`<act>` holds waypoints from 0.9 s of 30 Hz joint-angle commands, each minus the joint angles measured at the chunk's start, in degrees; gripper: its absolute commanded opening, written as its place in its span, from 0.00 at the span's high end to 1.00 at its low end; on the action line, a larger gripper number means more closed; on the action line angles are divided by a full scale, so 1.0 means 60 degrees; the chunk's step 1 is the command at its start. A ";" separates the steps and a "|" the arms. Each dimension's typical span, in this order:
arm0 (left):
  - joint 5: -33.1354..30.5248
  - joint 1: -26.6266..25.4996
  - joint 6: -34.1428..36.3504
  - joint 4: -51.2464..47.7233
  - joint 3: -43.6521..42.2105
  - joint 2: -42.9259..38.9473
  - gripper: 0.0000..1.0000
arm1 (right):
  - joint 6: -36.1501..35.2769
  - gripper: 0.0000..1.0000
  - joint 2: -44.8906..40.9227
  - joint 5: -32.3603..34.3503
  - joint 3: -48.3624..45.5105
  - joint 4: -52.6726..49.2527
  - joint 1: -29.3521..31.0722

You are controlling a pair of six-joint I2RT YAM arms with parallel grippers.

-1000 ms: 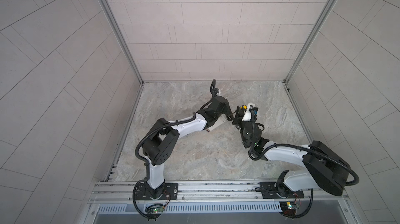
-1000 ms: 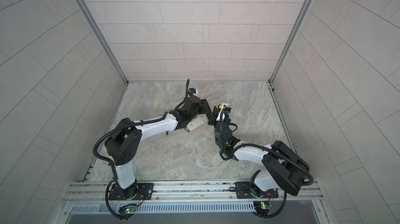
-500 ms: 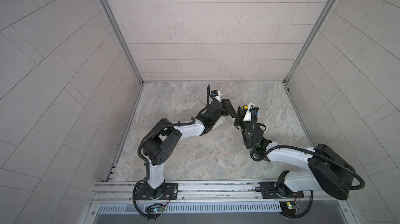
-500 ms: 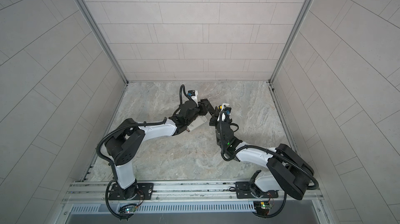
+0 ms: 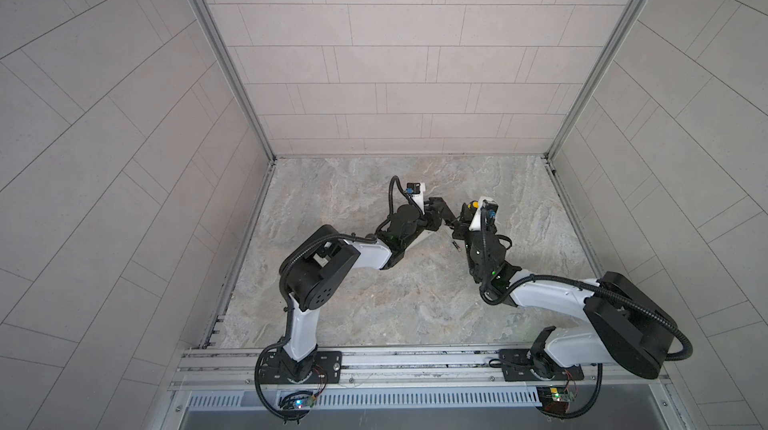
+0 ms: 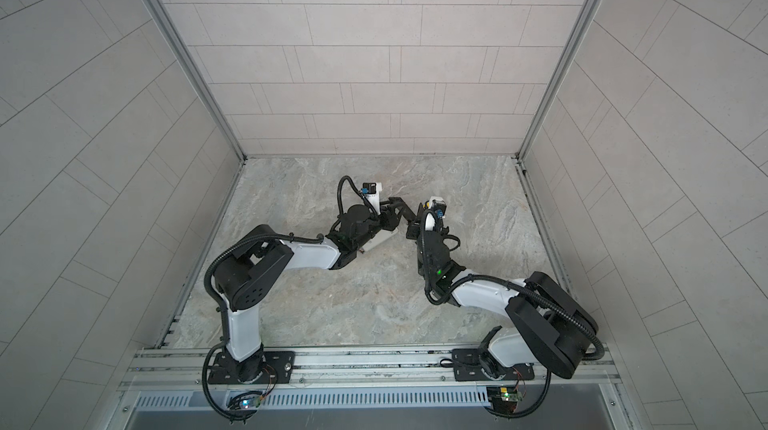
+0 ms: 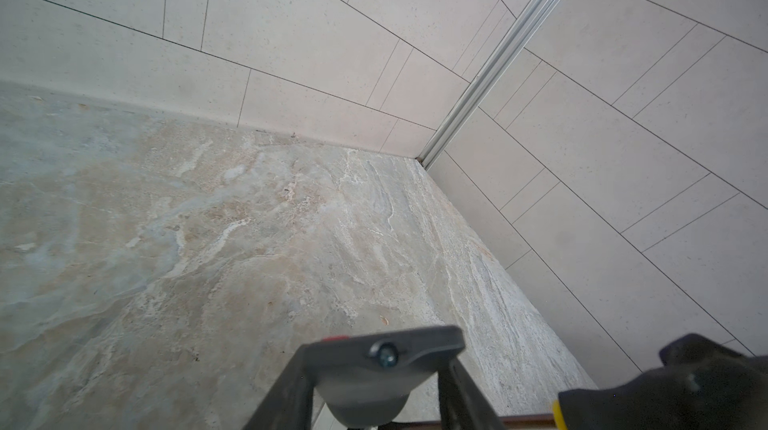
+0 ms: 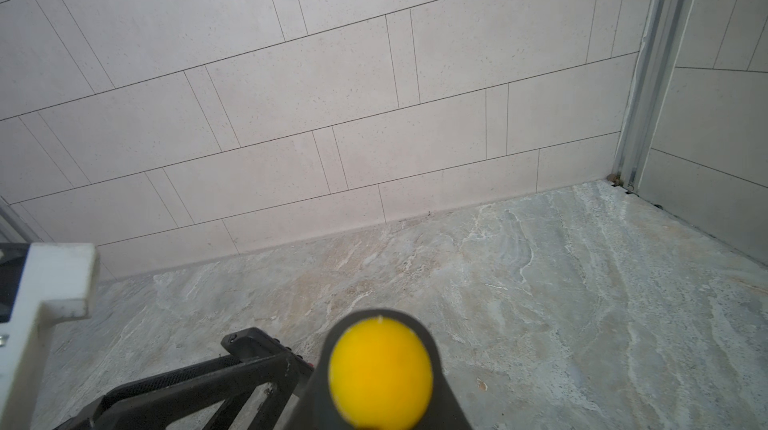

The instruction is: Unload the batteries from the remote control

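My left gripper (image 5: 439, 211) is shut on the end of a black remote control (image 7: 384, 355), held above the floor; a screw and a red button show on that end. My right gripper (image 5: 462, 225) is shut on a black screwdriver with a yellow cap (image 8: 380, 370), its handle (image 7: 673, 386) right beside the remote. The two grippers meet at mid-floor in both top views. One slim dark battery (image 5: 457, 246) lies on the floor just in front of them in a top view. The remote's battery bay is hidden.
A white, flat, elongated object (image 5: 420, 237) lies on the marble floor (image 5: 374, 307) under the left forearm, also white (image 6: 380, 240). Tiled walls close in the back and both sides, and a metal rail (image 5: 415, 359) runs along the front.
The left wrist has turned and swung its gripper with the remote a little to the right, still up against the right gripper. The right arm has hardly moved.
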 commanded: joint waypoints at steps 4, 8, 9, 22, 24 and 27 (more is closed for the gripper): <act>0.0129 0.0083 0.0475 0.0972 -0.0332 -0.0098 0.66 | -0.0047 1.00 -0.0127 -0.0100 0.0250 -0.0231 -0.0004; -0.0142 0.0103 0.0288 0.0481 -0.0217 -0.0143 0.66 | 0.0430 1.00 -0.0117 -0.0030 0.0066 -0.0121 0.0009; -0.0274 0.0089 0.0282 0.0213 -0.0146 -0.0245 0.66 | 0.0455 1.00 -0.0170 -0.0037 0.0074 -0.0172 0.0011; -0.2831 0.0271 0.0017 -0.6087 0.2014 -0.1897 0.65 | 0.3432 1.00 -0.2313 -0.0537 0.0206 -0.4233 -0.0649; -0.3006 0.0454 -0.0217 -0.6975 0.2382 -0.1997 0.65 | 0.4000 1.00 -0.2824 -0.0840 0.0023 -0.4664 -0.0892; -0.2760 0.0892 -0.0596 -0.7844 0.2737 -0.2138 0.65 | 0.4782 1.00 -0.3301 -0.1581 0.0209 -0.6131 -0.1318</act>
